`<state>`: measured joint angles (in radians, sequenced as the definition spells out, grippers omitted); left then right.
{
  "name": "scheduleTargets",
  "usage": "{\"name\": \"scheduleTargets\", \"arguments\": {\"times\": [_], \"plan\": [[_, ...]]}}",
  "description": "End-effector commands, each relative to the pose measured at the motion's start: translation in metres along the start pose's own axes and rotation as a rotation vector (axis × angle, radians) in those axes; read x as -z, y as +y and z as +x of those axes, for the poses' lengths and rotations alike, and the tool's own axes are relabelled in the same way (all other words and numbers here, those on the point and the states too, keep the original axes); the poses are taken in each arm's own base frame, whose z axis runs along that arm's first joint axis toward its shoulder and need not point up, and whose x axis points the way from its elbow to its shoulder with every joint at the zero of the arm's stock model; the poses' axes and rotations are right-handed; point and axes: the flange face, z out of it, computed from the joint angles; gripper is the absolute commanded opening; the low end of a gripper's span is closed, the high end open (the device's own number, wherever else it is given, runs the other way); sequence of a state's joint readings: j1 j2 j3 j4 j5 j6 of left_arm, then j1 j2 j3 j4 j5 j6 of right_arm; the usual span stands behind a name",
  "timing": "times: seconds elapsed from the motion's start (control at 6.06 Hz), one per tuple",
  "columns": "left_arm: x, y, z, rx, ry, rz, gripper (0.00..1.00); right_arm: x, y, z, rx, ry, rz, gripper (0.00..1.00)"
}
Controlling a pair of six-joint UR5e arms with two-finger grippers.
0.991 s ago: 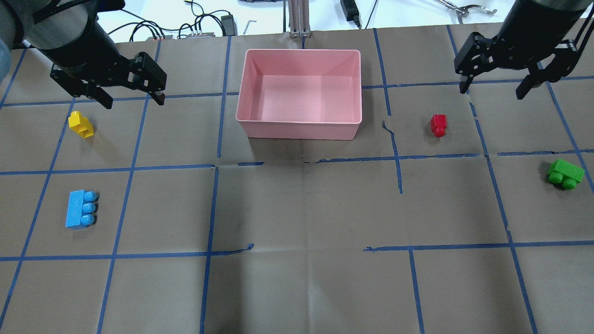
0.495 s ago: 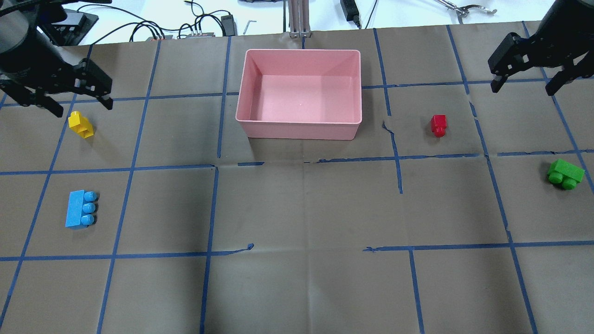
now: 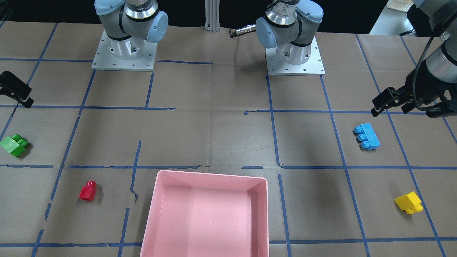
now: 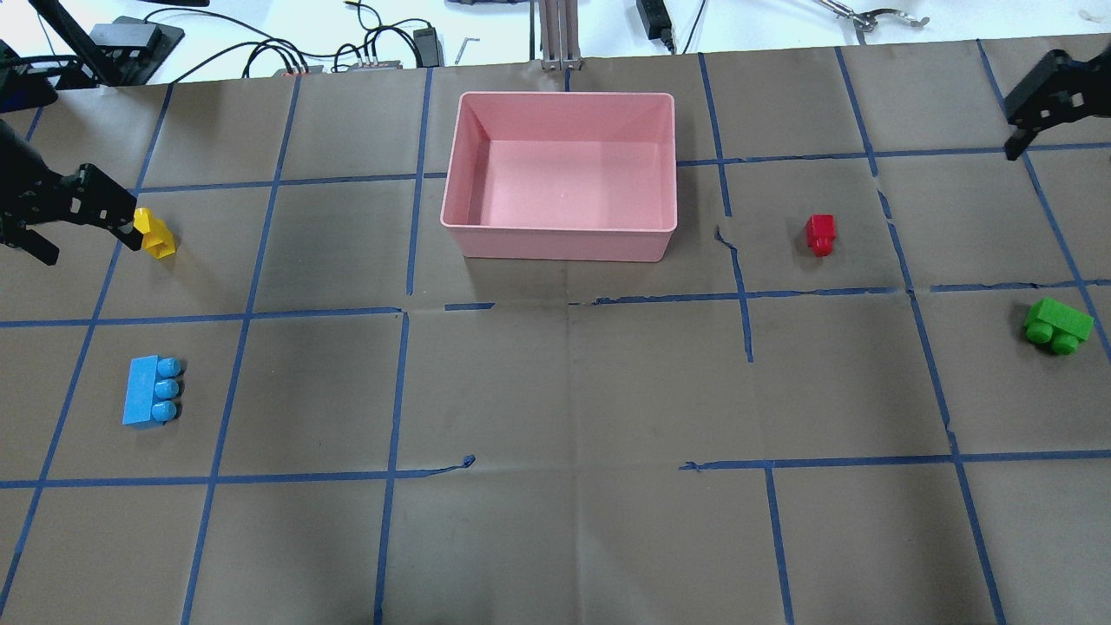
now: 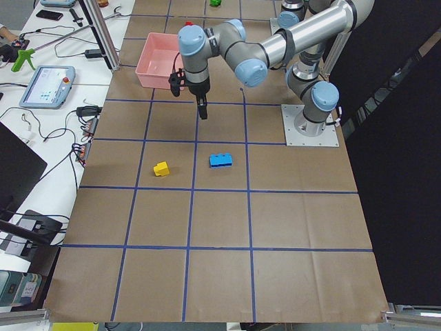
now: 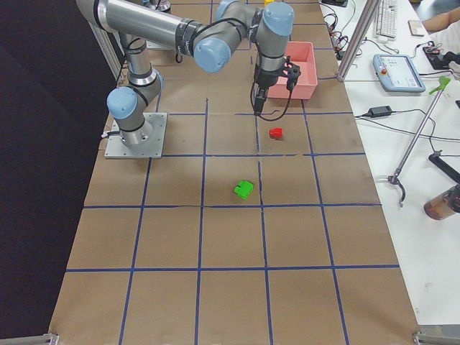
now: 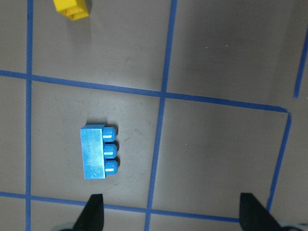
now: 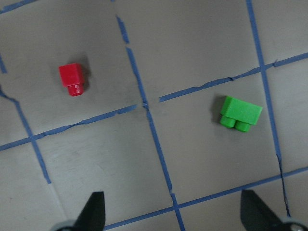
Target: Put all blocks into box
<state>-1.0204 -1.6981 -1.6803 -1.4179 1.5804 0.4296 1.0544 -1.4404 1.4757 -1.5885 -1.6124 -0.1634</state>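
Note:
The pink box (image 4: 555, 242) stands empty at the table's far middle. The yellow block (image 4: 157, 236) and the blue block (image 4: 147, 391) lie on the left. The red block (image 4: 819, 233) and the green block (image 4: 1057, 324) lie on the right. My left gripper (image 4: 89, 246) is open and empty above the table; one fingertip overlaps the yellow block in the overhead view. Its wrist view shows the blue block (image 7: 96, 153) below, ahead of the left finger. My right gripper (image 8: 173, 217) is open and empty, high over the red block (image 8: 72, 79) and green block (image 8: 239, 114).
Brown paper with a blue tape grid covers the table (image 4: 564, 391). Cables and tools lie beyond the far edge (image 4: 364, 52). The two arm bases (image 3: 125, 53) stand on the robot's side.
Both arms have swung outward. The left gripper moved left and nearer, level with the yellow block. The right gripper moved right, partly out of the overhead view. No block has moved.

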Motion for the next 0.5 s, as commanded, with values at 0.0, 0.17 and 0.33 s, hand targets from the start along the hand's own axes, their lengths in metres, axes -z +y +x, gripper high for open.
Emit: {"name": "scheduleTargets", "arguments": {"times": [0.0,0.17,0.33], "plan": [[-0.072,0.004,-0.035,-0.056,0.004,0.013,0.98,-0.037,-0.041,0.084,-0.171,0.036,0.071,1.00],[-0.104,0.009,-0.033,-0.061,-0.003,0.011,0.98,-0.047,-0.047,0.102,-0.201,0.039,0.082,1.00],[-0.130,0.014,-0.032,-0.061,0.011,-0.018,0.98,-0.057,-0.045,0.101,-0.274,0.033,0.065,1.00]]}}
